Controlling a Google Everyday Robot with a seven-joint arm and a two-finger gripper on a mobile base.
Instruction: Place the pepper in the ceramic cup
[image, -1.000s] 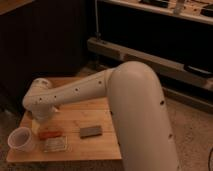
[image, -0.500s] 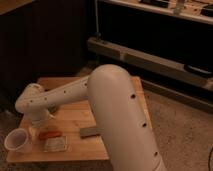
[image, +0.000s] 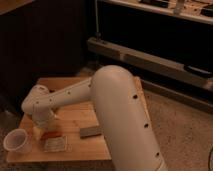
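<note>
The arm (image: 118, 106) bends leftward, wrist (image: 39, 107) turned down, jaws low at lower left.

The arm (image: 116, 100) wears a smooth, off-white shell that looks like matt plastic, dotted with small dark holes. Its gripper (image: 42, 129) hangs low over the left end of the surface (image: 75, 116), just beside the pepper (image: 50, 134), whose red-orange skin looks smooth. The surface is pale bare wood with a matt finish. The ceramic cup (image: 18, 141) has plain, smooth white walls. The grey block (image: 91, 131) looks dull. The floor (image: 185, 125) is speckled and rough.
</note>
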